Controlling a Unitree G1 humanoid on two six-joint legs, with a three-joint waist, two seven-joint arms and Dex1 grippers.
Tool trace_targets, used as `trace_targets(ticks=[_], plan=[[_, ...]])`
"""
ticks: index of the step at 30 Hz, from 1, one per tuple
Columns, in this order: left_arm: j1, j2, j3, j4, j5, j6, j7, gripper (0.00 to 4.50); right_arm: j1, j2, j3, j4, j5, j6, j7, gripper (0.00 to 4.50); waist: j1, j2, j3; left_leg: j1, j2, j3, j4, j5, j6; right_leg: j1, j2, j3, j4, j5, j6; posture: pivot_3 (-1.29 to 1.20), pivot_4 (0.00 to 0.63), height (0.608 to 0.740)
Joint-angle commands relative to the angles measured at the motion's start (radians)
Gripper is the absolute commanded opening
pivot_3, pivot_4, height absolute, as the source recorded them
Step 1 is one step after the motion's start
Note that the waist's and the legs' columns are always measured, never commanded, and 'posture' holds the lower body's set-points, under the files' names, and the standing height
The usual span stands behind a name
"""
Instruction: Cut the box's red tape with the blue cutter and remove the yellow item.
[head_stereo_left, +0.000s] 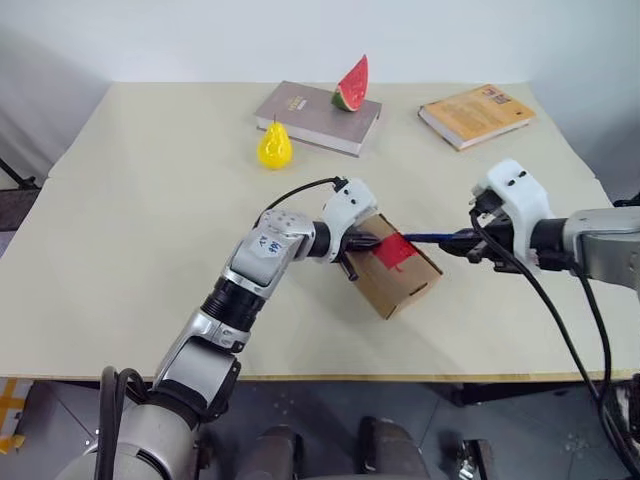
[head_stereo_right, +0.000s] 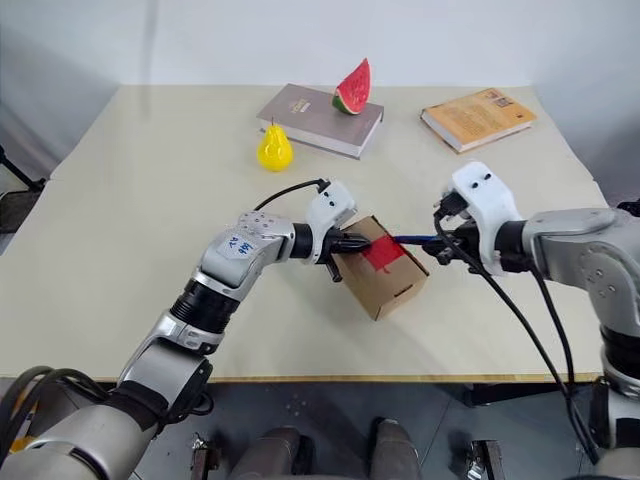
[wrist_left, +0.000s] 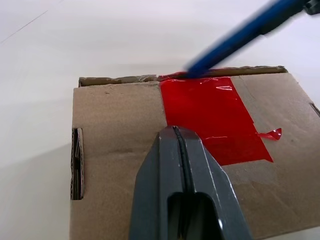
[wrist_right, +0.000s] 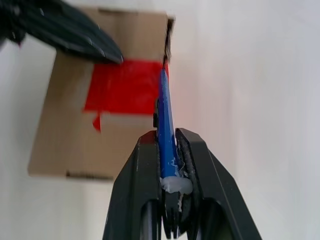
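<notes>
My closed left end effector (wrist_left: 183, 150) only presses the box (head_stereo_left: 395, 272), so the blue cutter (wrist_right: 165, 125) clamped in my right end effector (wrist_right: 170, 150), ahead at the red tape (wrist_left: 212, 117), could shove it across the tabletop (head_stereo_left: 150, 230).

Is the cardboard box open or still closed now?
Closed. The box has its flaps flat, the red tape lies across them, and the blue cutter tip is at the tape's edge.

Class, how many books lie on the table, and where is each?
2: a grey book at the far middle under the watermelon slice, and an orange book at the far right.
</notes>
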Motion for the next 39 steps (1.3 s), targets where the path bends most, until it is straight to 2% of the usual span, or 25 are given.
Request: trace_targets(ticks=[1,7,11,14,19,22,24,29,30,34,35,36,39], plan=[[0.038,0.006,-0.042,0.056,0.029,0.045,0.004,0.0,0.04,-0.096,-0.082,-0.052,0.042,0.018,0.068,0.17,0.002,0.0,0.0,-0.001,0.0,0.0,0.0,0.0,0.0,0.0,0.0,0.0,-0.001,0.0,0.0,0.0,0.15,0.74],[0.035,0.005,-0.046,0.063,0.03,0.04,0.001,0.0,0.091,-0.168,-0.266,-0.021,0.073,-0.046,0.142,0.17,0.003,0.0,0.0,-0.002,0.0,0.0,0.0,0.0,0.001,-0.001,0.001,-0.001,-0.003,0.0,0.0,0.0,0.15,0.74],[0.037,0.005,-0.049,0.059,0.029,0.042,-0.001,0.0,0.146,-0.153,-0.374,0.031,0.058,-0.101,0.155,0.17,0.005,0.0,0.0,-0.002,0.0,0.0,-0.001,0.0,0.001,0.0,0.001,-0.001,-0.004,0.0,0.0,0.0,0.15,0.74],[0.035,0.004,-0.049,0.062,0.029,0.04,-0.002,0.0,0.199,-0.131,-0.407,0.054,0.047,-0.156,0.153,0.17,0.006,0.0,0.0,-0.002,0.0,0.001,-0.001,0.0,0.001,0.0,0.0,-0.001,-0.004,0.0,0.001,0.0,0.15,0.74],[0.033,0.001,-0.05,0.062,0.029,0.041,-0.002,0.0,0.302,-0.053,-0.425,0.108,0.004,-0.28,0.133,0.17,0.007,0.0,0.0,-0.001,0.0,0.001,-0.001,0.0,0.001,0.0,0.001,-0.001,-0.003,0.0,0.001,0.0,0.15,0.74],[0.033,-0.001,-0.049,0.063,0.029,0.038,0.001,0.0,0.436,0.1,-0.391,0.254,-0.123,-0.496,0.067,0.17,0.009,-0.004,-0.001,0.001,0.0,0.001,-0.001,0.0,0.001,0.002,0.001,-0.002,-0.003,0.001,0.001,0.0,0.15,0.74],[0.034,0.001,-0.049,0.057,0.028,0.039,0.001,0.0,0.484,0.163,-0.373,0.332,-0.193,-0.609,0.026,0.17,0.014,-0.004,-0.002,0.005,0.0,0.002,-0.005,0.001,0.001,0.005,0.001,-0.002,-0.003,0.001,0.001,0.0,0.15,0.74],[0.046,0.019,-0.036,0.022,0.013,0.062,-0.005,0.0,0.5,0.224,-0.405,0.385,-0.175,-0.591,0.0,1.87,0.011,0.006,-0.002,0.007,-0.001,0.009,-0.007,0.002,0.003,0.004,0.001,-0.002,-0.004,0.001,0.002,0.0,0.15,0.74],[0.05,0.025,-0.028,0.01,0.005,0.073,-0.01,0.0,0.505,0.224,-0.408,0.375,-0.172,-0.596,0.001,2.02,0.01,0.006,-0.002,0.008,-0.001,0.009,-0.007,0.002,0.002,0.004,0.001,-0.002,-0.003,0.001,0.003,0.0,0.15,0.74],[0.062,0.062,0.033,-0.063,-0.059,0.145,-0.046,0.0,0.483,0.204,-0.463,0.349,-0.152,-0.587,-0.014,2.02,-0.001,0.007,-0.002,0.009,0.0,0.008,-0.007,0.002,0.002,0.004,0.002,-0.001,-0.002,0.001,0.003,0.0,0.15,0.74],[0.063,0.068,0.048,-0.076,-0.073,0.159,-0.049,0.0,0.482,0.195,-0.462,0.345,-0.158,-0.592,-0.012,2.21,-0.004,0.007,-0.002,0.009,0.0,0.008,-0.007,0.002,0.002,0.004,0.002,-0.002,-0.002,0.001,0.002,0.0,0.15,0.74],[0.069,0.087,0.071,-0.109,-0.104,0.177,-0.074,0.0,0.473,0.166,-0.443,0.33,-0.17,-0.597,-0.001,2.21,-0.005,0.007,-0.002,0.009,0.0,0.008,-0.007,0.002,0.002,0.004,0.002,-0.002,-0.002,0.001,0.002,0.0,0.15,0.74],[0.083,0.145,0.137,-0.191,-0.201,0.262,-0.137,0.0,0.404,0.115,-0.369,0.298,-0.196,-0.616,0.008,2.89,-0.015,0.009,0.0,0.008,0.0,0.01,-0.008,0.002,0.002,0.002,0.002,0.0,-0.002,0.001,0.002,0.0,0.15,0.74]])
